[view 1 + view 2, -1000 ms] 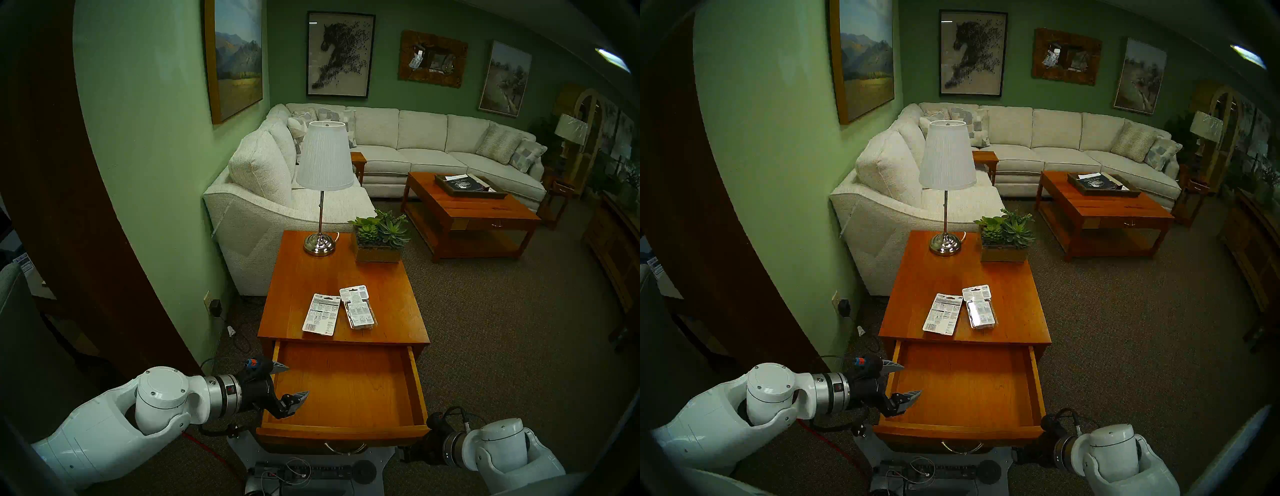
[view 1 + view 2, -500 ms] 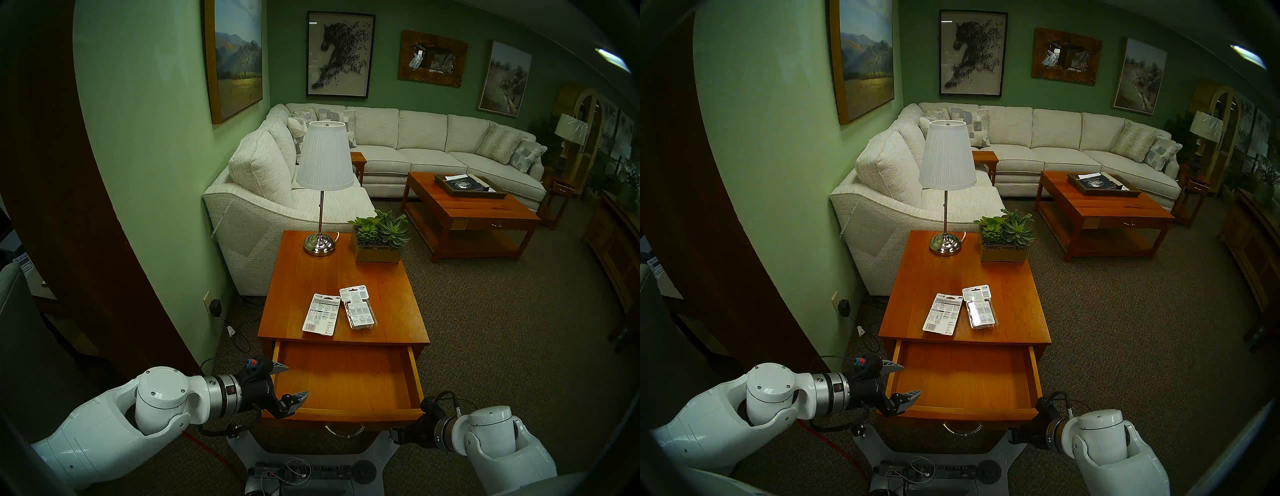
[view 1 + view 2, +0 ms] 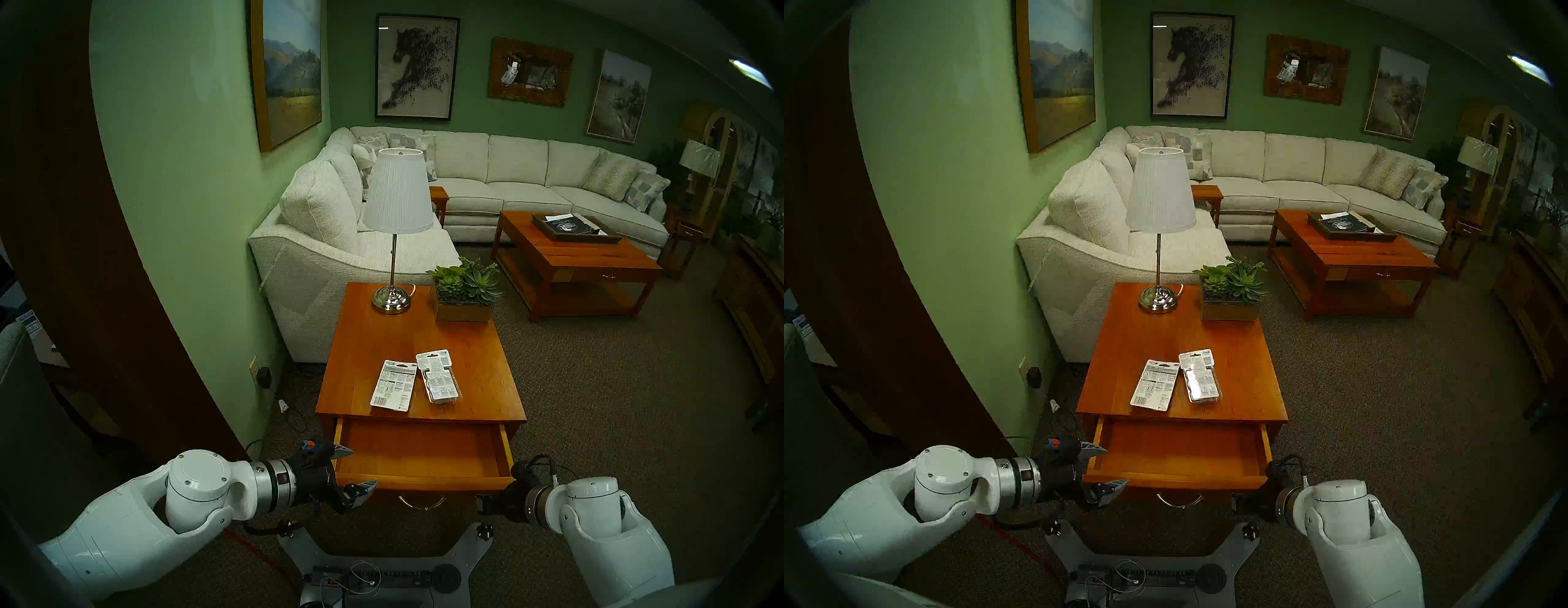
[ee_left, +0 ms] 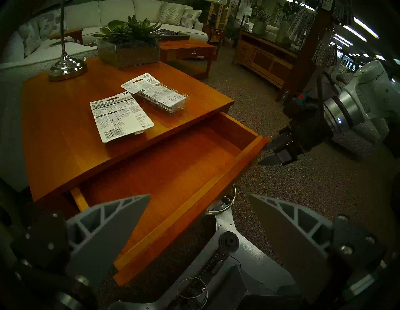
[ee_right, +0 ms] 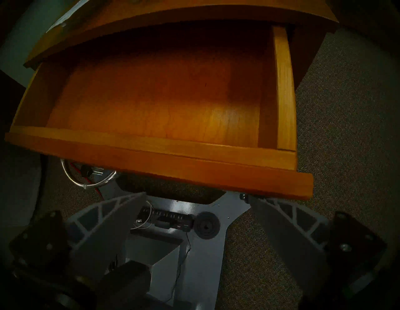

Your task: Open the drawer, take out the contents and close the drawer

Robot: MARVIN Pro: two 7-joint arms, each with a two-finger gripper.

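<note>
The cherry-wood drawer (image 3: 420, 450) of the end table (image 3: 424, 335) stands about half open and empty, its silver bail handle (image 3: 421, 503) on the front. The white 3M card (image 3: 393, 385) and the clear blister pack (image 3: 439, 378) lie side by side on the table top, also in the left wrist view (image 4: 121, 117). My left gripper (image 3: 358, 467) is open and empty at the drawer's front left corner. My right gripper (image 5: 197, 199) is open, its fingertips (image 4: 265, 147) against the right end of the drawer front.
A lamp (image 3: 396, 191) and a succulent planter (image 3: 464, 297) stand at the table's far end. A white sofa (image 3: 322, 237) is behind, a coffee table (image 3: 572, 259) at far right. My base (image 3: 382, 569) sits under the drawer front. The green wall (image 3: 191, 254) runs along the left.
The drawer has slid about halfway into the table as my right arm moved forward against its front. The left arm and the packs have not moved.
</note>
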